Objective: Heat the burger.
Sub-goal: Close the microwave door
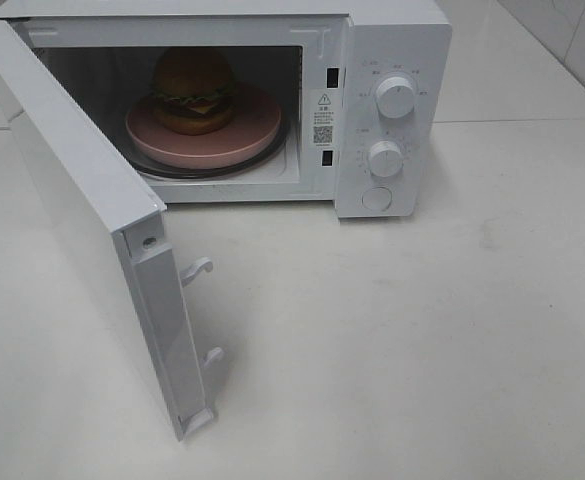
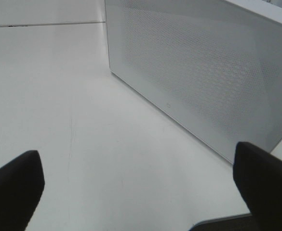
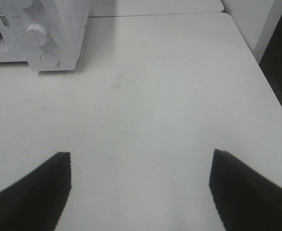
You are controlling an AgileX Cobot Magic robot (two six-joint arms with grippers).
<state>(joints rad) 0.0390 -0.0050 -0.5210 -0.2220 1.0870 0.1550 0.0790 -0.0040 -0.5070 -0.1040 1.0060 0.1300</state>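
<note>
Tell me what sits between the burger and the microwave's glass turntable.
The pink plate: the burger rests on it, above the turntable. The exterior high view shows this.

Both left fingers (image 2: 13, 192) and both right fingers (image 3: 30, 197) run off the picture edge, so only their tips show. Ahead of the left fingers the microwave door (image 2: 203, 72) is cropped. Ahead of the right fingers the microwave (image 3: 68, 29) shows only one corner. The control panel lettering (image 1: 365, 132) and warning sticker (image 1: 323, 118) are too small to read.
</note>
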